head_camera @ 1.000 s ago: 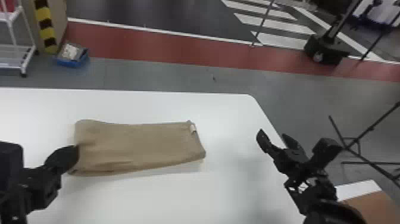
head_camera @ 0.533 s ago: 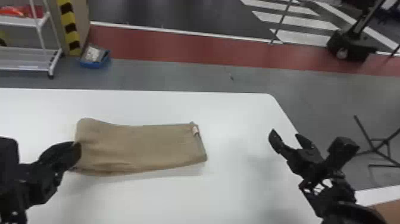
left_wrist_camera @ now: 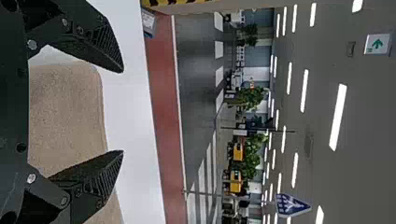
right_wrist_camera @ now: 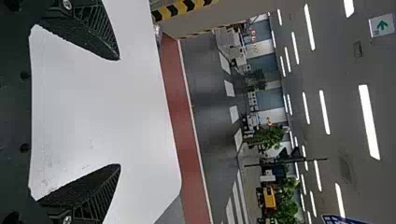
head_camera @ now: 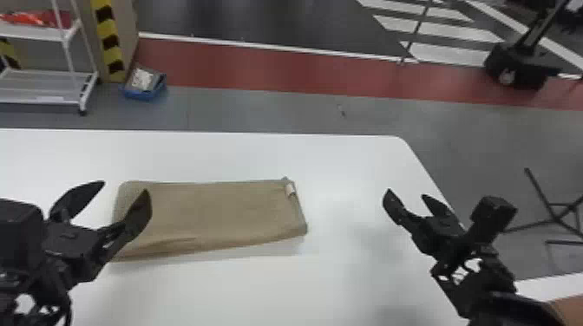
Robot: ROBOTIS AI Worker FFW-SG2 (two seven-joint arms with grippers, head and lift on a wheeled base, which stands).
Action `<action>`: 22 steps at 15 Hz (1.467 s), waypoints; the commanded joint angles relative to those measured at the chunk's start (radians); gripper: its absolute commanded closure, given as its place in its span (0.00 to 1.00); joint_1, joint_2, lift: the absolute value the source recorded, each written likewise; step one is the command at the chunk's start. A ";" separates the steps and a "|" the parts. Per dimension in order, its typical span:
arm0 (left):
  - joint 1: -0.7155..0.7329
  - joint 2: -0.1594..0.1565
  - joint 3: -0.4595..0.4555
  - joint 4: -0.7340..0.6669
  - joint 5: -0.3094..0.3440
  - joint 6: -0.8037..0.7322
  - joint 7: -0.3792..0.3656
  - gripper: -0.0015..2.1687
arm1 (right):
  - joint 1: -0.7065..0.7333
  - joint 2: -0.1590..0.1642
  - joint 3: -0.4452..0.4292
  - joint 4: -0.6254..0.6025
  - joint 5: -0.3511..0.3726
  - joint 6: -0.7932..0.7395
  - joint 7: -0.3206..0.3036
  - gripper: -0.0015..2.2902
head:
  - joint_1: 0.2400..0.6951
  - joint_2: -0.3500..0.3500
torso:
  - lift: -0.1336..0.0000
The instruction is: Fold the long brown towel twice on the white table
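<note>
Behind the white table [head_camera: 347, 164], a grey floor carries a red strip [head_camera: 277, 65] running across, with white crosswalk stripes [head_camera: 438, 32] beyond it on the right. From the left come a white wheeled rack [head_camera: 47, 84] with orange-red items [head_camera: 30, 18] on its upper shelf, a yellow-and-black striped post [head_camera: 107, 39], a blue bin [head_camera: 145, 92] on the floor, and, far right, a black wheeled base [head_camera: 516, 65].

At the table's left, the left gripper [head_camera: 125, 187] is wide and holds nothing, one finger overlapping the left end of the brown towel [head_camera: 217, 216] in the head view; whether they touch, I cannot tell. The towel lies flat in an oblong on the table, near its middle, a small pale tag [head_camera: 290, 189] near its far right corner. Well apart to its right, by the table's right edge, the right gripper [head_camera: 406, 193] is also wide and empty.
</note>
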 commanded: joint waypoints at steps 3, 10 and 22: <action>-0.079 -0.002 -0.044 0.069 0.024 0.132 -0.058 0.77 | -0.003 0.001 0.092 -0.021 0.056 0.028 -0.006 0.03 | 1.00 0.17 | 0.08; -0.140 0.008 -0.054 0.139 -0.022 0.209 -0.041 0.99 | -0.092 -0.002 0.166 0.027 0.050 0.154 0.015 0.04 | 1.00 0.24 | 0.08; -0.192 0.014 -0.048 0.239 -0.015 0.218 -0.070 0.99 | -0.228 0.010 0.389 0.025 0.206 0.449 -0.017 0.13 | 1.00 0.47 | 0.08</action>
